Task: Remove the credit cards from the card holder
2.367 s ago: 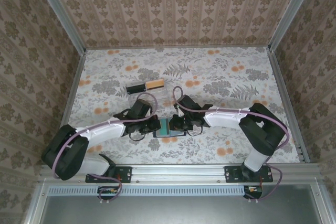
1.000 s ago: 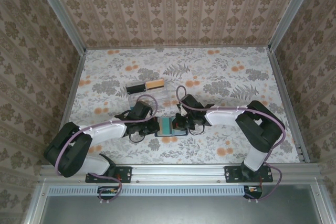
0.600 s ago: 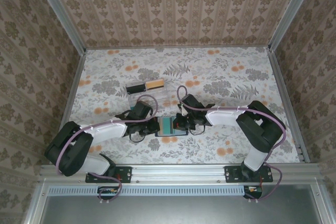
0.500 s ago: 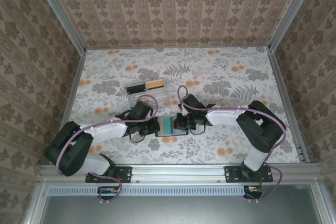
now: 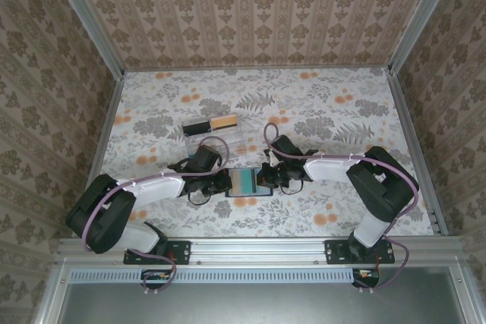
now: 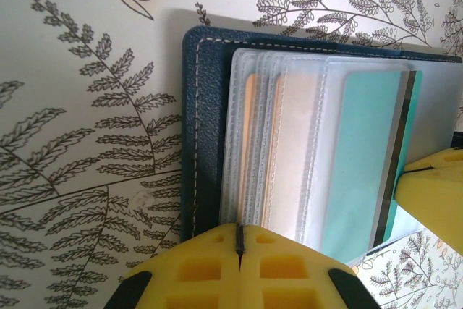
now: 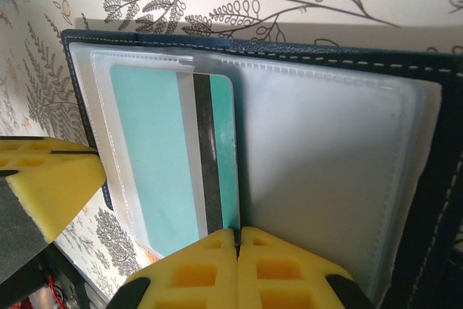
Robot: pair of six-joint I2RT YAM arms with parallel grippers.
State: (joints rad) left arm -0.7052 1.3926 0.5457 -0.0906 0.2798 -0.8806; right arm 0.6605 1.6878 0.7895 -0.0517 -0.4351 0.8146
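Left wrist view: your card holder [image 6: 206,121] lies open, teal card [image 6: 362,171] and credit cards [image 6: 249,150] sleeved inside; left gripper [image 6: 239,242] and right gripper [image 7: 237,242] both closed at its edges.

The left arm [image 5: 144,186] and right arm [image 5: 334,165] are white with black joints [image 5: 102,221], purple cables [image 5: 216,139] and yellow foam finger pads [image 6: 188,273].

Floral tabletop [image 5: 304,96] w/ damask-papered walls [image 5: 250,13], alu frame [image 5: 258,249].
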